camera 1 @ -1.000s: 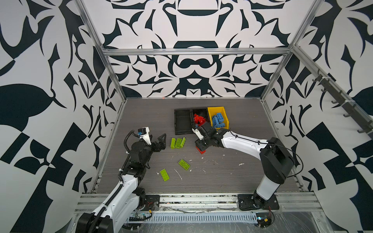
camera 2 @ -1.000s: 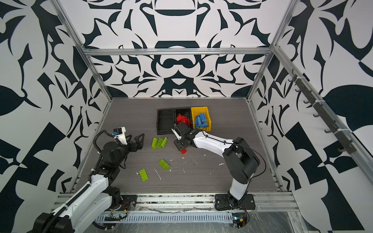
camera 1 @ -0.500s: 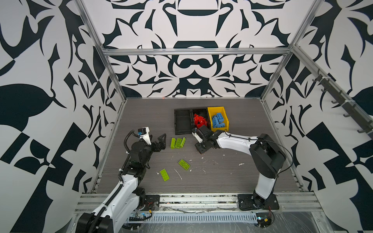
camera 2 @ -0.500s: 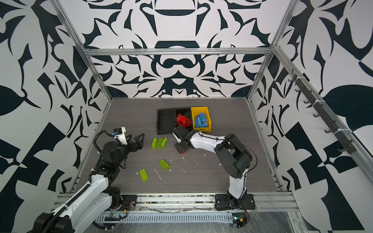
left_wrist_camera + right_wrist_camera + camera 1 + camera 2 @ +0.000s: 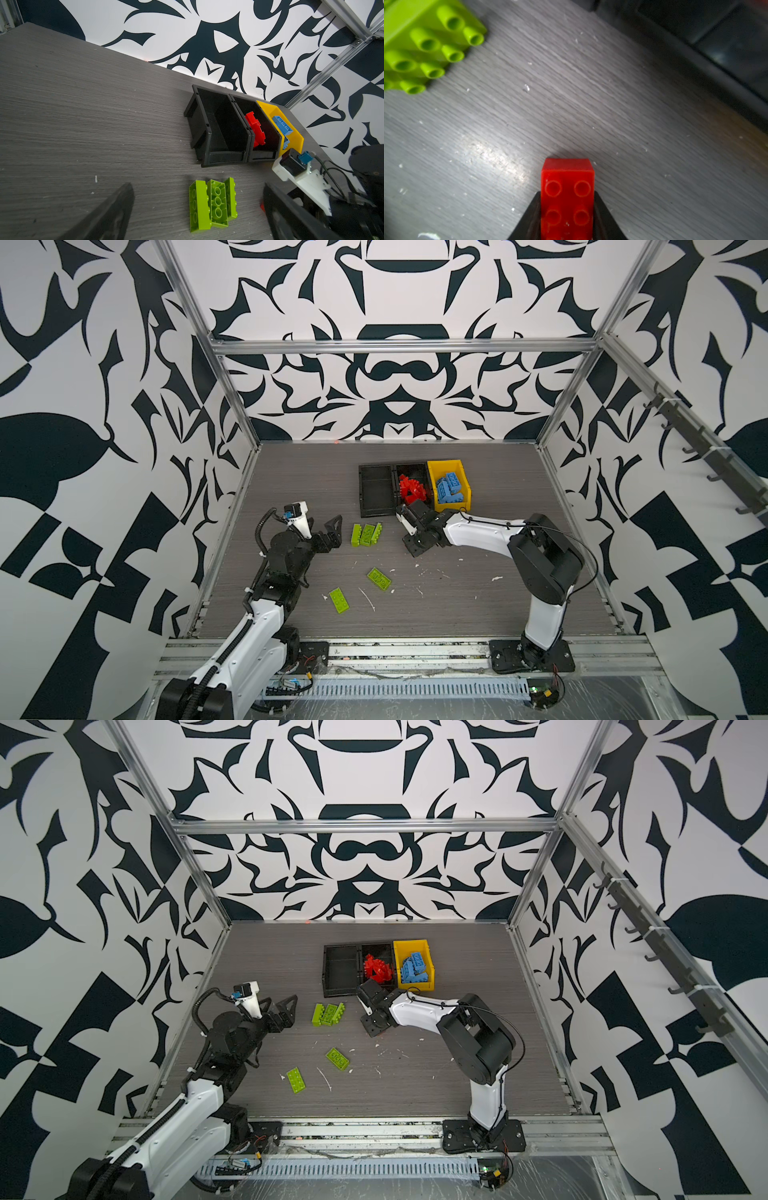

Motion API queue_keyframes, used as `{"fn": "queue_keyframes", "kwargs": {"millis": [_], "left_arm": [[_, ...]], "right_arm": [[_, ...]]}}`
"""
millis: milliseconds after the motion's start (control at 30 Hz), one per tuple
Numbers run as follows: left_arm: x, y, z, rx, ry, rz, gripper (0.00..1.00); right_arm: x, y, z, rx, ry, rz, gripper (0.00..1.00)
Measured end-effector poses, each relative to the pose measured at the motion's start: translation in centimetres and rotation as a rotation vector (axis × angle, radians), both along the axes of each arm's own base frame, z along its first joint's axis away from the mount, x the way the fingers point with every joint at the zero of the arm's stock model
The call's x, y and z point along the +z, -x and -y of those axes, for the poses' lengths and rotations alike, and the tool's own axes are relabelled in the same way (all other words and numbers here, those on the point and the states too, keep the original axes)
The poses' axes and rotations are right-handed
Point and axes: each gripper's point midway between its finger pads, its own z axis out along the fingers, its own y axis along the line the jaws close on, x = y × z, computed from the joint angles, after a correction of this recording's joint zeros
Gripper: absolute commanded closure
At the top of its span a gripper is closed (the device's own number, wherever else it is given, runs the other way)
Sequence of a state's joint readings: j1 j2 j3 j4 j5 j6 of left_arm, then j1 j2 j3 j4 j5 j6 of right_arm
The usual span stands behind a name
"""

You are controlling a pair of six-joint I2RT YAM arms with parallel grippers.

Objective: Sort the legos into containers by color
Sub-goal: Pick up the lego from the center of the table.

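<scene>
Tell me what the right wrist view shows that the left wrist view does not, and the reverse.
Only the right wrist view shows the grip: the right gripper has its jaws against both sides of a red brick, studs facing the camera. Only the left wrist view shows inside the bins: the empty black bin, red pieces in the second black bin, blue bricks in the yellow bin; also the left gripper, jaws wide apart. Both show the lime green bricks on the grey table.
</scene>
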State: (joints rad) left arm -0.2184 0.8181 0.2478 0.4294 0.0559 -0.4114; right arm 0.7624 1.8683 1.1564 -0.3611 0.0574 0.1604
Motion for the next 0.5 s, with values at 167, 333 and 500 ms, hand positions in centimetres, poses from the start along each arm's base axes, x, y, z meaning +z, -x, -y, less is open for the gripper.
{"fn": "queue_keyframes", "kwargs": {"millis": [167, 333, 500], "left_arm": [[0.0, 0.0, 0.0, 0.0, 0.0, 0.001, 0.01], [0.0, 0.0, 0.0, 0.0, 0.0, 0.001, 0.01], [0.0, 0.0, 0.0, 0.0, 0.0, 0.0, 0.0]], "right_arm": [[1.1, -0.6, 0.3, -0.017, -0.023, 0.015, 0.62], [4.9, -3.1, 1.0, -0.065, -0.103, 0.078, 0.62], [9.0, -6.8, 1.6, -0.121, -0.194, 0.16, 0.62]]}}
